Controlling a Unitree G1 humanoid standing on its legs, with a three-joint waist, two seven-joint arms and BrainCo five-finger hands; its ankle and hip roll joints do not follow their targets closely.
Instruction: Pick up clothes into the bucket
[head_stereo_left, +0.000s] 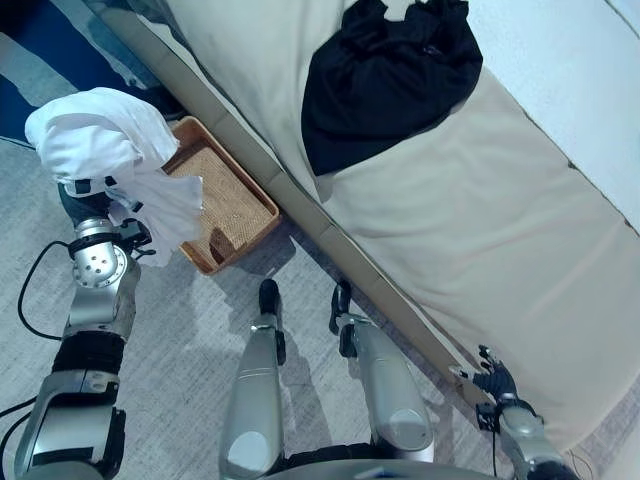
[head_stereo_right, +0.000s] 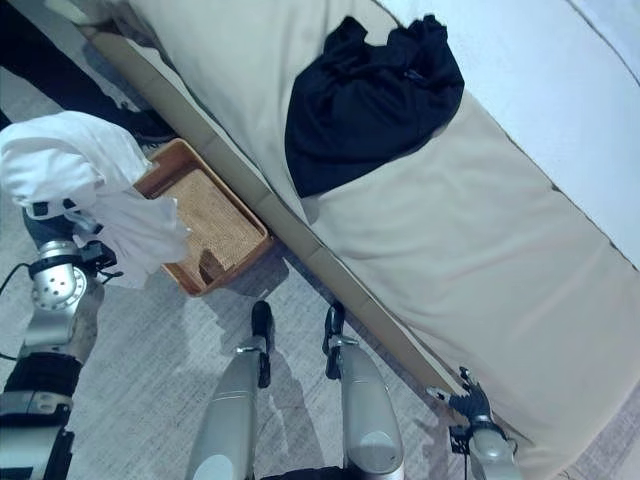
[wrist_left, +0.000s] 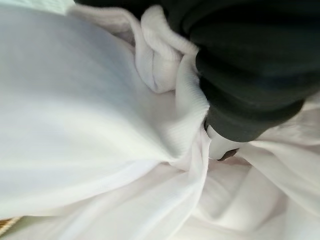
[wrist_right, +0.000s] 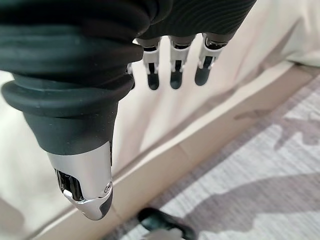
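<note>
A white garment (head_stereo_left: 110, 150) is clutched in the left hand (wrist_left: 250, 85) over the woven basket (head_stereo_left: 235, 205); a black garment (head_stereo_left: 390, 75) is left on the bed's (head_stereo_left: 480, 220) edge; the right hand (wrist_right: 172, 70) is held slack.

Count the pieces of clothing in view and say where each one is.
2. A white cloth garment hangs bunched on the left hand beside the brown woven basket. A black crumpled garment lies on the beige bed. Others may be hidden.

silver-grey arms, dark ribbed wrist covers
</note>
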